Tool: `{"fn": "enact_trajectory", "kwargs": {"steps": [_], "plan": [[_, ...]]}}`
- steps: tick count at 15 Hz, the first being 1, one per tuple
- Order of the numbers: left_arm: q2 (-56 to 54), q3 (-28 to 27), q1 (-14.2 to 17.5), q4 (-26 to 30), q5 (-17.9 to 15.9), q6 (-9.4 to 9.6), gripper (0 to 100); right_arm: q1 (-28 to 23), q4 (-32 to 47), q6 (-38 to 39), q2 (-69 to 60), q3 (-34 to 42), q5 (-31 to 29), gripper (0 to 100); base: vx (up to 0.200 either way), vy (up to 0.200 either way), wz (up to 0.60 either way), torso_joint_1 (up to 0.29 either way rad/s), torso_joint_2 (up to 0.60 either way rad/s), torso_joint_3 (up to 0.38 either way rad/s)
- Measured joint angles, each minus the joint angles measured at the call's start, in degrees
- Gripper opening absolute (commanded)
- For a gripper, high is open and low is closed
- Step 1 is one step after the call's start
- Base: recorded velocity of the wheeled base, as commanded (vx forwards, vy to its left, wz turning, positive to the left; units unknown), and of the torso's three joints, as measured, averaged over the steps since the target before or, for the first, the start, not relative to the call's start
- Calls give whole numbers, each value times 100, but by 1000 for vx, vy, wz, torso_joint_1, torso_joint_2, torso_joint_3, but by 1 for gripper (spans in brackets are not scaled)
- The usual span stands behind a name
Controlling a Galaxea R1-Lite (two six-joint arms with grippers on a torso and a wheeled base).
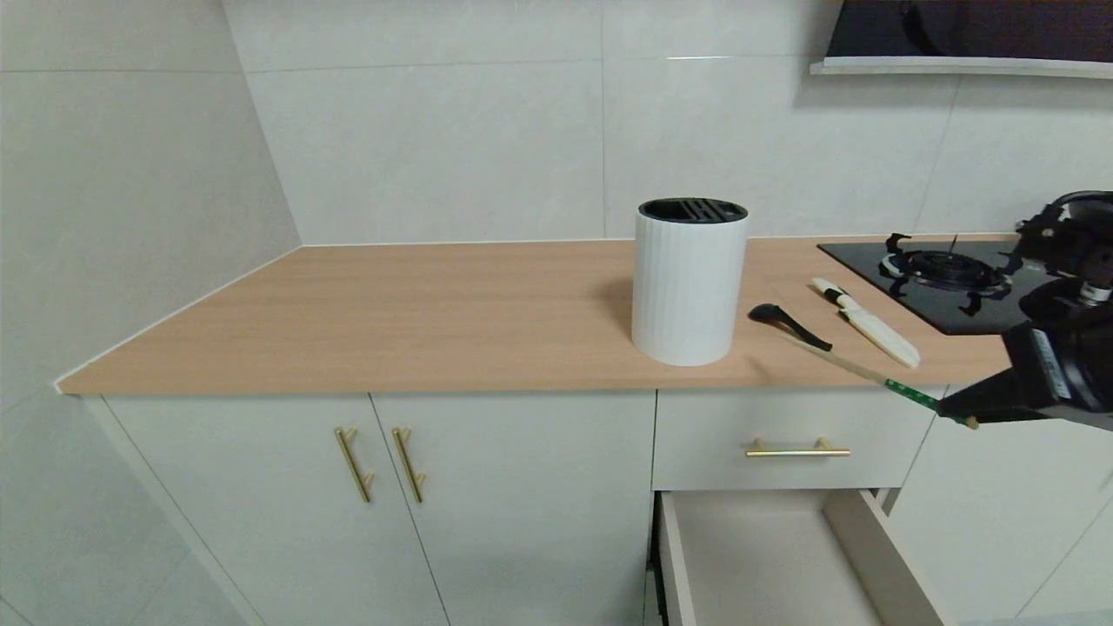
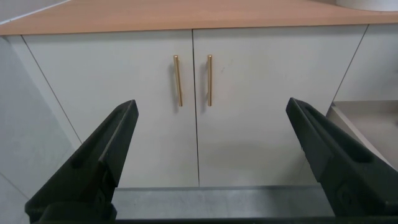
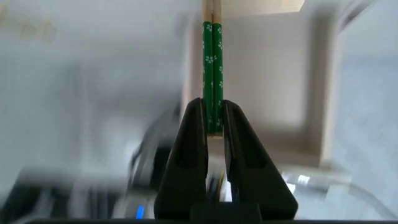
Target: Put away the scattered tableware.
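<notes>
Out past the table (image 1: pixel 391 313), the right pincer (image 3: pixel 213 118) pinched the chopsticks (image 1: pixel 909 391) tight; spoon (image 1: pixel 787 323) and knife (image 1: pixel 865 323) lay on it unstored, and the left pincer (image 2: pixel 211 107) gaped empty.

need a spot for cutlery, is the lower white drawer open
Open: the lower white drawer is pulled out, its bare inside showing.

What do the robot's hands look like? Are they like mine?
Not like yours. Each is a black claw with two jaws. The left gripper has long wedge-shaped jaws. The right gripper has the same black jaws, tapering to narrow tips, and the right arm behind it is black too, with a small white label.
</notes>
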Motion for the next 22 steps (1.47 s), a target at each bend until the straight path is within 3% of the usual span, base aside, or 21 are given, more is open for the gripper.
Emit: {"fn": "enact_trajectory", "kwargs": {"steps": [5,13,22], "plan": [[0,0,0,0,-2,-2,100,-127,24,-1256,-408,686,523,0,0,0,0,0,0,0],[0,0,0,2,0,-2,100,-157,-87,-1493,6,1030,569,0,0,0,0,-9,23,14],[0,0,0,0,0,0,100,-145,-76,-1535,205,1111,567,0,0,0,0,-161,436,269]]}}
